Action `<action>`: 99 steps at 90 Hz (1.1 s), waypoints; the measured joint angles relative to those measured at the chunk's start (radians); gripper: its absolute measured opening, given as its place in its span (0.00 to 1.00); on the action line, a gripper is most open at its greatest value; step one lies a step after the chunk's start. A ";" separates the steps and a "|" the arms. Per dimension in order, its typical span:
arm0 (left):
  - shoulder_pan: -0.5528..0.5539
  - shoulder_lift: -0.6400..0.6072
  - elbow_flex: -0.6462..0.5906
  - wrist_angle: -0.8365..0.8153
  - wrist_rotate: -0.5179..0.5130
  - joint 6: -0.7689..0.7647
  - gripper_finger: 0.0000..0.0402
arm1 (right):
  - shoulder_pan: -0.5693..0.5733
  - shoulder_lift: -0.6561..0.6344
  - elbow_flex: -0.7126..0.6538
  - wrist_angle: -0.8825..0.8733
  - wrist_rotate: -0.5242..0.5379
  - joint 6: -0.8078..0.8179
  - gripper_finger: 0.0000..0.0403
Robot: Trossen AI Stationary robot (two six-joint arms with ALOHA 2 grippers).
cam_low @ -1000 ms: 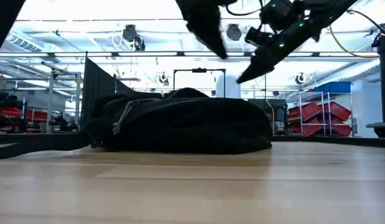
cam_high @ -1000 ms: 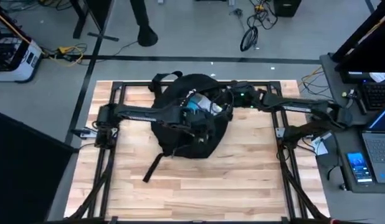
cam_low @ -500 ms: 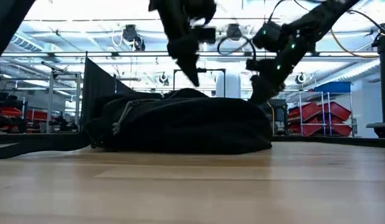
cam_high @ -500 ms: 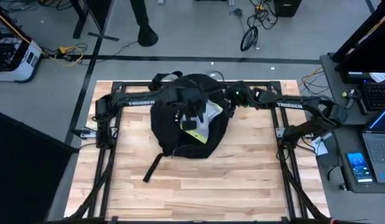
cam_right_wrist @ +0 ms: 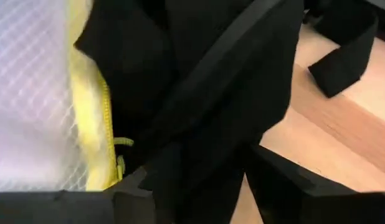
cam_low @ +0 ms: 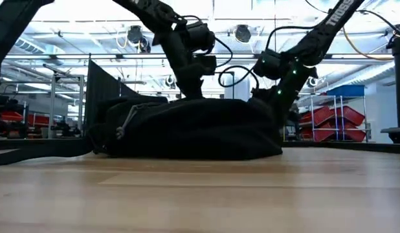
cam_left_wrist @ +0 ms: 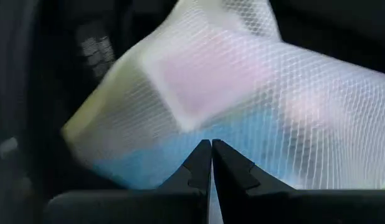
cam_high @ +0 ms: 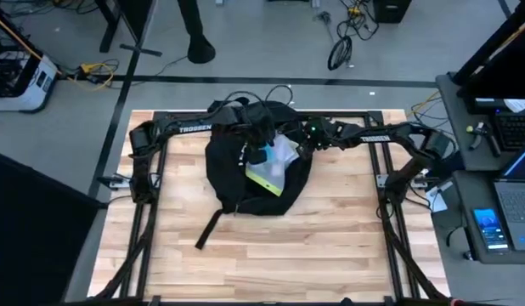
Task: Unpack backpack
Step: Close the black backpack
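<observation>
The black backpack (cam_high: pixel 245 183) lies flat on the wooden table, its opening facing up. A white mesh pouch (cam_high: pixel 273 164) with yellow-green, blue and pink contents shows in the opening. My left gripper (cam_high: pixel 261 146) is down at the pouch's far end, shut, with its tips against the mesh (cam_left_wrist: pixel 211 144). My right gripper (cam_high: pixel 302 150) is at the opening's right edge. It is open, and a fold of black backpack fabric (cam_right_wrist: pixel 199 155) stands between its fingers. Beside that fold the pouch's yellow zipper edge (cam_right_wrist: pixel 99 124) shows. My left gripper comes from above with its shut fingertips on the mesh pouch over its blue content (cam_left_wrist: pixel 180 155). Whether any mesh is caught between the tips cannot be told. The pouch lies inside the backpack. My right gripper has one finger (cam_right_wrist: pixel 133 193) on each side of the fabric fold; whether they touch it cannot be told.
A loose black strap (cam_high: pixel 210 228) trails from the backpack toward the table's near left. Another strap end (cam_right_wrist: pixel 342 50) lies on the wood beside the right gripper. The near half of the table (cam_high: pixel 271 263) is bare wood. Desks with a laptop stand past the right edge.
Both grippers have come down from above the backpack to its opening. The left arm has swung toward the far edge, its gripper dropping onto the pouch. The right gripper has sunk to the opening's right edge. More of the mesh pouch shows now.
</observation>
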 joint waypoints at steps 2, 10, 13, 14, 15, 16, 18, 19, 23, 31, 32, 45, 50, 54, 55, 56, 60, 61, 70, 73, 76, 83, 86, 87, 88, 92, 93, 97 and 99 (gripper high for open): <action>0.000 0.000 -0.011 0.018 0.010 0.000 0.00 | -0.003 0.001 0.004 -0.007 -0.002 0.000 0.32; -0.003 0.000 -0.049 0.059 0.054 0.023 0.00 | -0.004 -0.033 0.025 -0.040 -0.019 -0.023 0.12; -0.005 0.000 -0.062 0.080 0.067 0.033 0.00 | -0.004 -0.052 0.034 -0.048 -0.030 -0.044 0.06; -0.006 0.000 -0.067 0.090 0.070 0.037 0.00 | -0.003 -0.058 0.038 -0.052 -0.033 -0.048 0.05; -0.007 0.000 -0.073 0.100 0.073 0.039 0.00 | -0.002 -0.064 0.043 -0.058 -0.034 -0.051 0.04; -0.007 0.000 -0.079 0.110 0.075 0.042 0.00 | -0.002 -0.070 0.048 -0.067 -0.034 -0.052 0.04; -0.008 0.000 -0.092 0.129 0.077 0.045 0.00 | -0.001 -0.080 0.057 -0.087 -0.034 -0.054 0.03; -0.008 0.000 -0.099 0.138 0.077 0.046 0.00 | -0.001 -0.085 0.061 -0.098 -0.034 -0.056 0.03; -0.008 0.007 -0.124 0.167 0.080 0.052 0.00 | -0.002 -0.105 0.080 -0.152 -0.048 -0.072 0.01; -0.004 0.015 -0.170 0.236 0.089 0.053 0.00 | 0.008 -0.146 0.123 -0.266 -0.058 -0.102 0.00; -0.002 0.016 -0.175 0.241 0.090 0.054 0.00 | 0.010 -0.151 0.129 -0.281 -0.059 -0.105 0.00; 0.036 0.010 -0.242 0.277 0.106 0.079 0.00 | 0.040 -0.204 0.176 -0.454 -0.076 -0.126 0.00; 0.054 0.010 -0.252 0.280 0.112 0.074 0.00 | 0.056 -0.226 0.180 -0.485 -0.095 -0.109 0.00; 0.069 0.010 -0.253 0.276 0.114 0.068 0.00 | 0.071 -0.241 0.180 -0.516 -0.107 -0.090 0.00; 0.073 0.011 -0.253 0.276 0.115 0.067 0.00 | 0.075 -0.244 0.180 -0.523 -0.108 -0.083 0.00; 0.076 0.011 -0.253 0.276 0.115 0.065 0.00 | 0.080 -0.247 0.180 -0.530 -0.109 -0.076 0.00; 0.087 0.012 -0.253 0.278 0.114 0.049 0.00 | 0.092 -0.255 0.180 -0.548 -0.112 -0.043 0.00; 0.089 0.012 -0.254 0.279 0.115 0.046 0.00 | 0.095 -0.255 0.180 -0.551 -0.112 -0.033 0.00; 0.094 0.011 -0.257 0.312 0.168 0.023 0.00 | 0.110 -0.248 0.173 -0.532 -0.112 0.073 0.00; 0.094 0.013 -0.258 0.333 0.196 0.016 0.00 | 0.120 -0.242 0.173 -0.510 -0.121 0.072 0.00; 0.090 0.015 -0.258 0.347 0.219 0.015 0.00 | 0.132 -0.236 0.173 -0.487 -0.144 0.040 0.00; 0.077 0.015 -0.260 0.357 0.226 0.015 0.00 | 0.185 -0.229 0.172 -0.438 -0.169 -0.090 0.03; 0.073 0.015 -0.260 0.361 0.226 0.016 0.00 | 0.203 -0.228 0.172 -0.400 -0.175 -0.170 0.05; 0.072 0.016 -0.260 0.361 0.227 0.016 0.00 | 0.209 -0.228 0.172 -0.386 -0.175 -0.198 0.06; 0.071 0.016 -0.260 0.362 0.227 0.016 0.00 | 0.216 -0.229 0.172 -0.372 -0.175 -0.227 0.07; 0.067 0.016 -0.260 0.360 0.230 0.016 0.00 | 0.240 -0.229 0.173 -0.325 -0.167 -0.337 0.10; 0.066 0.016 -0.260 0.358 0.231 0.016 0.00 | 0.246 -0.229 0.173 -0.317 -0.164 -0.365 0.11; 0.063 0.016 -0.260 0.356 0.236 0.016 0.00 | 0.273 -0.229 0.173 -0.295 -0.152 -0.458 0.15; 0.063 0.016 -0.260 0.355 0.237 0.016 0.00 | 0.286 -0.228 0.173 -0.286 -0.151 -0.494 0.17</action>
